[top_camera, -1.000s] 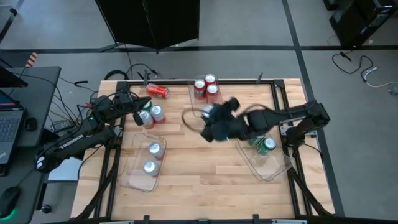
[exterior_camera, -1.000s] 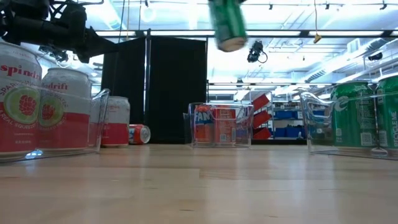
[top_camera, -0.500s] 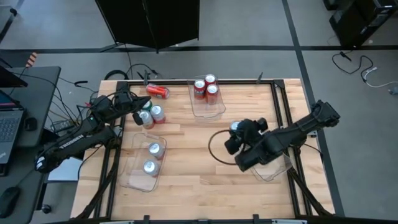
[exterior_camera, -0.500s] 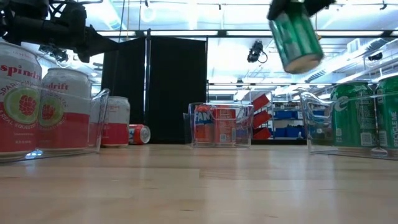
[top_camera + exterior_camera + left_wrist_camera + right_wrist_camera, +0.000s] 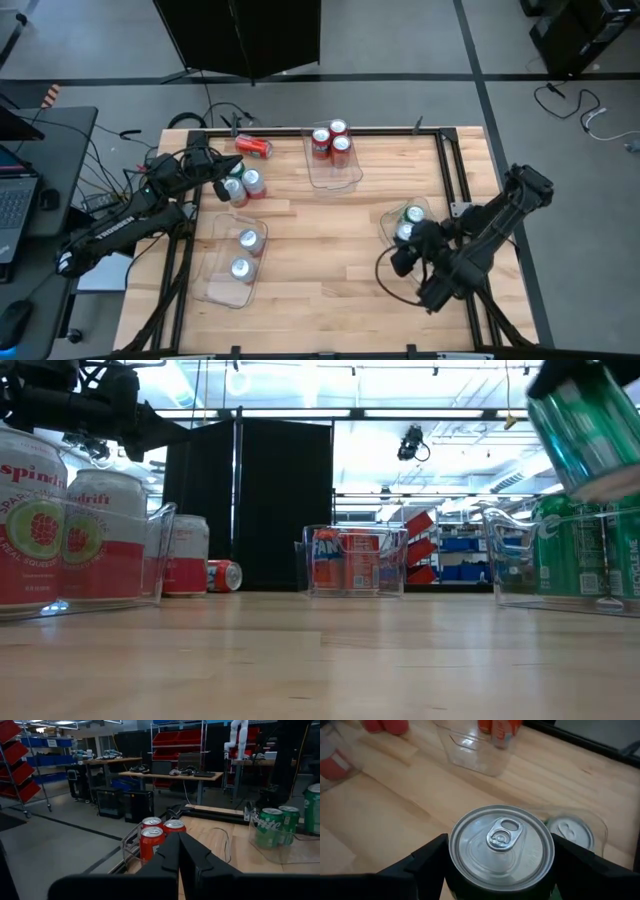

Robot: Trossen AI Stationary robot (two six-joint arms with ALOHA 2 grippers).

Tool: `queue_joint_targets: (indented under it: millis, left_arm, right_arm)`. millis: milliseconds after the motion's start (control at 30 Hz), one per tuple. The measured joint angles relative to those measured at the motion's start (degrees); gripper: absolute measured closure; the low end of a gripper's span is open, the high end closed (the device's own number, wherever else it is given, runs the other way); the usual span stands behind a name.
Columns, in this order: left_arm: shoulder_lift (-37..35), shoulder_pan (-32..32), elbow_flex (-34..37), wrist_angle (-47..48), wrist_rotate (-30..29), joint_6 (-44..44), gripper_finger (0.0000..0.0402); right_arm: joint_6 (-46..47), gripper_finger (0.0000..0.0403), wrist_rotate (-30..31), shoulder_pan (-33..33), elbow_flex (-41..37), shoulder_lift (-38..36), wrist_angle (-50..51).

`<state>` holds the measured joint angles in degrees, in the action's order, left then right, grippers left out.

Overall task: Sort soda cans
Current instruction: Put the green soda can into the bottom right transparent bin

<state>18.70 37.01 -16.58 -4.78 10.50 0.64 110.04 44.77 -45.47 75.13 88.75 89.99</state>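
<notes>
1. The right gripper (image 5: 500, 870) is clamped on a green can (image 5: 501, 845), one dark finger on each side of it, holding it in the air over the right-hand clear bin (image 5: 392, 215).
2. In the low view that can (image 5: 590, 430) hangs tilted above the bin's green cans (image 5: 567, 550); its label is blurred and its upper end is cut off by the frame edge.
3. Just beyond the held can, down in the bin, a silver can top (image 5: 569, 833) shows. From above, one green can (image 5: 414, 214) is seen there; the arm hides the rest of the bin.
4. The left gripper (image 5: 178, 851) is closed with nothing in it, fingers pressed together, at the table's left edge.
5. Ahead of it stand red cans (image 5: 151, 840) in a clear bin; off to one side are green cans (image 5: 268, 826) with a partly readable script that looks like "Sprite".
6. In the low view the left bin holds white-and-red cans (image 5: 30, 525) lettered "Spindrift", the first letters cut off.
7. The middle bin's orange can (image 5: 327, 560) reads "FAN…", the rest hidden.
8. A red can (image 5: 254, 146) lies on its side on the table (image 5: 330, 285), near the left gripper; three more cans (image 5: 240, 185) stand loose beside it.
</notes>
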Motion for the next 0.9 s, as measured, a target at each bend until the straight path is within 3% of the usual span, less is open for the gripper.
queue_joint_targets:
  millis: [233, 400, 600, 900]
  left_arm:
    - [0.0, 0.0, 0.0, 0.0, 0.1, -0.4, 0.0398]
    - [0.0, 0.0, 0.0, 0.0, 0.1, -0.9, 0.0398]
    - [0.0, 0.0, 0.0, 0.0, 0.1, -1.0, 0.0398]
    - [0.0, 0.0, 0.0, 0.0, 0.1, -1.0, 0.0398]
  right_arm:
    - [12.5, 0.0115, -0.2, -5.2, -10.2, 0.0, -0.6]
    - [17.3, 0.0115, 0.8, -7.0, -17.3, 0.0, -7.1]
    - [15.4, 0.0115, 2.7, -6.8, -24.2, 0.2, -17.0]
    - [9.7, 0.0115, 4.1, -6.6, -25.8, 0.1, -20.4]
